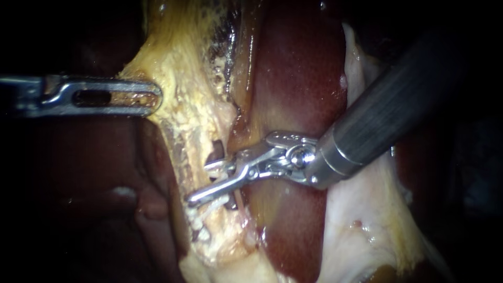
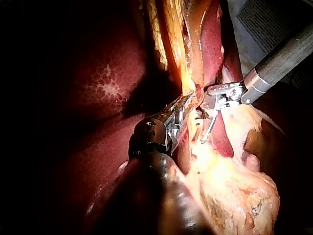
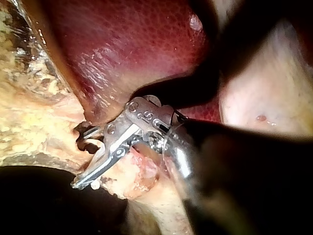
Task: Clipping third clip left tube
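My right instrument (image 1: 201, 182) comes in from the upper right. Its jaws stand open, one on each side of a pale tube (image 1: 205, 157) in the yellowish tissue. The long lower jaw reaches farthest left; the shorter upper jaw ends beside a dark window in the tissue. In the right wrist view the same jaws (image 3: 80, 159) straddle the strand, and a small metal clip (image 3: 89, 143) shows by the upper jaw. My left instrument (image 1: 152, 99) comes in from the left, its slotted jaws shut on the yellow fatty edge of the gallbladder (image 1: 178, 78), holding it taut.
Dark red liver (image 1: 298, 78) lies behind and right of the tubes. Pale membrane (image 1: 361, 220) spreads under the right shaft. In the left wrist view the right instrument (image 2: 205, 129) works just ahead of the left jaws (image 2: 178, 112).
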Motion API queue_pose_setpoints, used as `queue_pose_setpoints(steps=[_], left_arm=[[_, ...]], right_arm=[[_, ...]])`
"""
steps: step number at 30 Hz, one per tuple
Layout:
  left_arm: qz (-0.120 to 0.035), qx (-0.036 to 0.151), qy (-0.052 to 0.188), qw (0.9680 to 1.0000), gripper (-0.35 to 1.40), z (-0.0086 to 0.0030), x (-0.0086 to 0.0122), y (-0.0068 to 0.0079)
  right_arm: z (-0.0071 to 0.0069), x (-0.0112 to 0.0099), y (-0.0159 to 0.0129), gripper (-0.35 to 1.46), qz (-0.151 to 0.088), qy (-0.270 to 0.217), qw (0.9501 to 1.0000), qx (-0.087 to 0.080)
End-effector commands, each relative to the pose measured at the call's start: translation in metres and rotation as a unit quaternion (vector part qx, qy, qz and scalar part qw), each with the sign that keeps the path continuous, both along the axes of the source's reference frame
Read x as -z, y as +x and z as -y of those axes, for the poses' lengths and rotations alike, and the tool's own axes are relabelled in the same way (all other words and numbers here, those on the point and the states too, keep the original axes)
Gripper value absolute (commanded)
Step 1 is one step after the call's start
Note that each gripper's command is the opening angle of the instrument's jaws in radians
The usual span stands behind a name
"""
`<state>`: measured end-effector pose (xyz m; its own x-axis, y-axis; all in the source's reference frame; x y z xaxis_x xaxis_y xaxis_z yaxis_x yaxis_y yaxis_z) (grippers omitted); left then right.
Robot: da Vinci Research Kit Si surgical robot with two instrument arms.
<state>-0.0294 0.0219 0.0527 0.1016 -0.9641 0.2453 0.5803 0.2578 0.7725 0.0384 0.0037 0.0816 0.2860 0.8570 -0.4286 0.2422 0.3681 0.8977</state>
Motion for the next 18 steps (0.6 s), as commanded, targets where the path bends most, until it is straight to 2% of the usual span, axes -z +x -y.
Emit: queue_pose_setpoints(steps=[1,5,8,12,18], left_arm=[[0.0,0.0,0.0,1.0,-0.35,-0.0001,-0.0001,0.0001],[0.001,-0.001,0.0,1.0,-0.35,-0.0003,-0.0005,0.0004],[0.001,-0.002,0.0,1.0,-0.35,-0.0005,-0.0008,0.0007],[0.001,-0.003,0.0,1.0,-0.35,-0.0007,-0.0012,0.0011],[0.003,-0.005,0.0,1.0,-0.35,-0.001,-0.0019,0.0015]], right_arm=[[0.0004,0.0006,0.0,0.58,-0.014,0.007,0.9999,0.003],[0.0014,0.0023,-0.0001,0.57,-0.04,0.014,0.9988,0.023],[0.0019,0.0034,-0.0004,0.56,-0.055,0.018,0.9979,0.03],[0.0015,0.0038,-0.001,0.56,-0.063,0.023,0.9973,0.03],[0.0001,0.0037,-0.0025,0.56,-0.069,0.029,0.9968,0.028]])
